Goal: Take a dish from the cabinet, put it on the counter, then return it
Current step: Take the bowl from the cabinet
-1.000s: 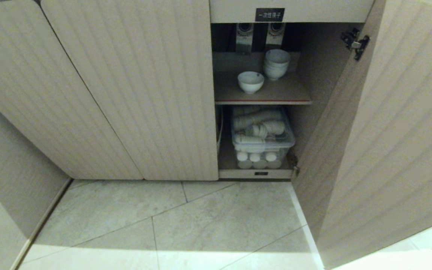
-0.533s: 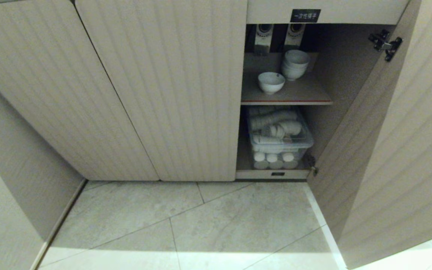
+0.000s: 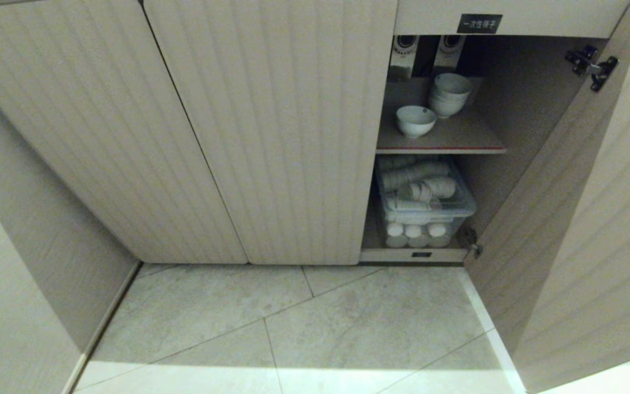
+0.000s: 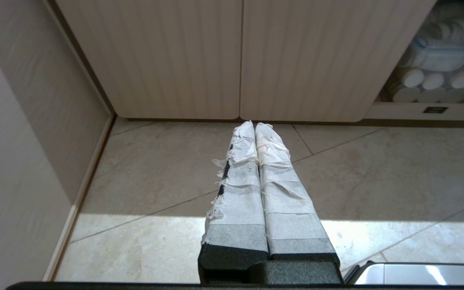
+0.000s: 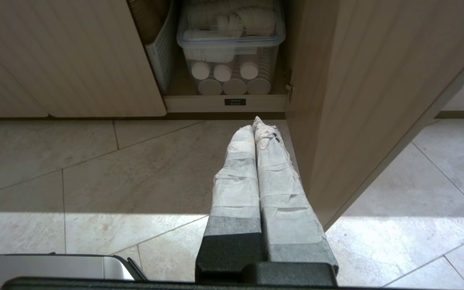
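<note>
One dish sits alone on the upper shelf of the open cabinet, well above and beyond both pincers; whether it awaits fetching or is already returned cannot be told. Left pincer and right pincer hang low over the floor, pressed shut, empty

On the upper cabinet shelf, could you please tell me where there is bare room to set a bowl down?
The upper shelf is bare along its red front edge and to the right of the single white bowl, in front of the stacked bowls. The compartment below is crowded: a clear lidded bin of white ware nearly fills it.
</note>
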Controlling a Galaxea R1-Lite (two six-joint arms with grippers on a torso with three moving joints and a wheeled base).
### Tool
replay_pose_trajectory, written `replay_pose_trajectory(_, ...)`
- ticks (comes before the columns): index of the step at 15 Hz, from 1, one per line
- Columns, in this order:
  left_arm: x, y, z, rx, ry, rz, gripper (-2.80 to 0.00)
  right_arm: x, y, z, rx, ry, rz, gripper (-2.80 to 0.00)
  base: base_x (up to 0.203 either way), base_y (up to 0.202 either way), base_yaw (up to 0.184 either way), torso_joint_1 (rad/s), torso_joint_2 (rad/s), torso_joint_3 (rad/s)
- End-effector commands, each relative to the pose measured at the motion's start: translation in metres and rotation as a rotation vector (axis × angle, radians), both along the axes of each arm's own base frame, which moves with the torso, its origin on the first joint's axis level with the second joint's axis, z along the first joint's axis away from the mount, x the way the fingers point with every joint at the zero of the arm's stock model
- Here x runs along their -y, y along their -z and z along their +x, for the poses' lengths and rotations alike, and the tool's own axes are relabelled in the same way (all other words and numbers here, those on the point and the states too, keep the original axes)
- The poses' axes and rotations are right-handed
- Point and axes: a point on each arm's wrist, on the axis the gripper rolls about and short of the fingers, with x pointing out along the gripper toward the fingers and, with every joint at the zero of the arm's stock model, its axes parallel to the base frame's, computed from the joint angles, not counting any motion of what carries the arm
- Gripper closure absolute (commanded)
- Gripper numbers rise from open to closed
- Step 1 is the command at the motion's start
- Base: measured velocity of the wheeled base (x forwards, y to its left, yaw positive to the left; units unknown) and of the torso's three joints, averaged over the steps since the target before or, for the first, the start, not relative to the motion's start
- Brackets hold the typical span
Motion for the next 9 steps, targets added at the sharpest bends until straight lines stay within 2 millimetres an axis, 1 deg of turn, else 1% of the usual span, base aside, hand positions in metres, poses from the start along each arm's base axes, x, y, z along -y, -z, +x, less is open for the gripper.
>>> replay_pose_trajectory(1,0.0,-0.0001,0.0,0.001,0.001,0.0,0.0,0.0,-0.0001,0.0001,-0.001,0.001,0.001,0.0,0.0,0.0,0.0,0.0,0.0,0.0)
replay_pose_trajectory(9,0.0,0.0,0.0,0.001,0.001,0.0,0.0,0.0,-0.0001,0.0001,-0.001,0.001,0.0,0.0,0.0,0.0,0.0,0.0,0.0,0.0)
